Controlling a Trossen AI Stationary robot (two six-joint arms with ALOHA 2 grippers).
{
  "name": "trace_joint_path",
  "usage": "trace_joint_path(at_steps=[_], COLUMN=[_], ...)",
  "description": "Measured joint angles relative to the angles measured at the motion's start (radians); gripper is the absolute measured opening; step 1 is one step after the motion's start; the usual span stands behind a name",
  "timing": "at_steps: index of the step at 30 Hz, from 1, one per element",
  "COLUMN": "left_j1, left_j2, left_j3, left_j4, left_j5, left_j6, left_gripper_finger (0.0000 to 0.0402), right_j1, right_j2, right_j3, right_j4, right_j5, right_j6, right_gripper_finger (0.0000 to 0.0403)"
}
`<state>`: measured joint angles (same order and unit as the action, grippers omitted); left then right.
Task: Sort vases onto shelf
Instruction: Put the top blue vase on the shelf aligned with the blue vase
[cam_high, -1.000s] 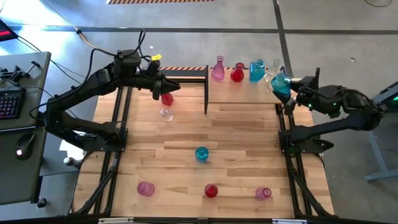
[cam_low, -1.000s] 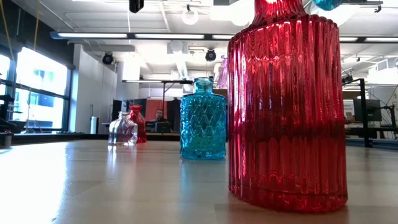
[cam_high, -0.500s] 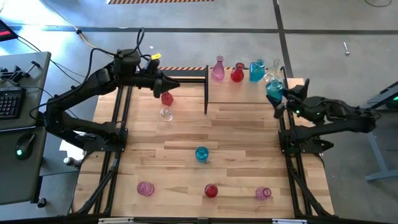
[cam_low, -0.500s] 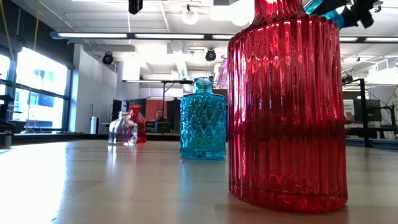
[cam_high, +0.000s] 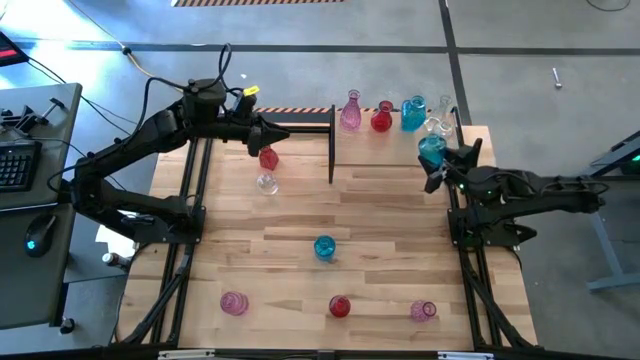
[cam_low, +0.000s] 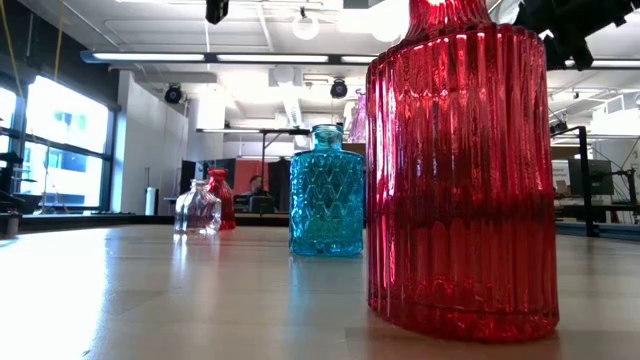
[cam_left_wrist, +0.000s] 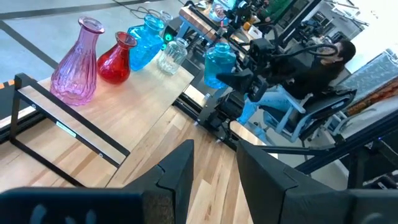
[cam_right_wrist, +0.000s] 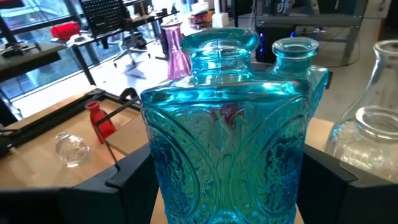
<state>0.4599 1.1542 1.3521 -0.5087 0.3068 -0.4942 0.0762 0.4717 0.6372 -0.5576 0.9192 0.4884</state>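
My right hand (cam_high: 437, 166) grips a turquoise flask (cam_high: 432, 150) between its fingers, at the right end of the shelf (cam_high: 395, 148); in the right wrist view the flask (cam_right_wrist: 227, 130) fills the space between both dark fingers (cam_right_wrist: 134, 180). From above I cannot tell whether its base touches the board. Behind it on the shelf stand, in a row from the black divider bar (cam_high: 332, 143) toward the right: a pink tall-necked vase (cam_high: 350, 112), a red round vase (cam_high: 381, 118), a blue bottle (cam_high: 412, 113) and a clear vase (cam_high: 436, 122).

My left hand (cam_high: 268, 133) hangs over the far left part of the bench (cam_high: 390, 240), fingers a narrow gap apart and holding nothing, as the left wrist view shows (cam_left_wrist: 208, 177). Just beside it stand a small red vase (cam_high: 268, 158) and a clear round vase (cam_high: 267, 183).

Still on the bench, well apart from one another: a turquoise patterned vase (cam_high: 324, 246) near the middle, and along the near edge a pink round vase (cam_high: 233, 302), a red ribbed vase (cam_high: 340, 306) and a pink vase (cam_high: 423, 311) standing upright. In the low view the red ribbed vase (cam_low: 462, 180) stands nearest, with the turquoise patterned vase (cam_low: 327, 195) behind.
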Motion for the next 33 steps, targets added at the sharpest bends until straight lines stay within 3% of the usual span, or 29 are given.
trace_joint_path(at_steps=[8,21,33], left_j1=[0.000,0.000,0.000], left_j2=[0.000,0.000,0.000], left_j3=[0.000,0.000,0.000], left_j4=[0.000,0.000,0.000], left_j5=[0.000,0.000,0.000], left_j6=[0.000,0.000,0.000], left_gripper_finger=[0.0113,0.0113,0.0113], right_j1=[0.000,0.000,0.000], right_j2=[0.000,0.019,0.170], right_j3=[-0.054,-0.172,-0.209], right_j4=[0.042,0.262,0.357], right_j5=[0.051,0.149,0.221], right_j6=[0.053,0.005,-0.002], right_gripper_finger=[0.0271,0.0271,0.0271])
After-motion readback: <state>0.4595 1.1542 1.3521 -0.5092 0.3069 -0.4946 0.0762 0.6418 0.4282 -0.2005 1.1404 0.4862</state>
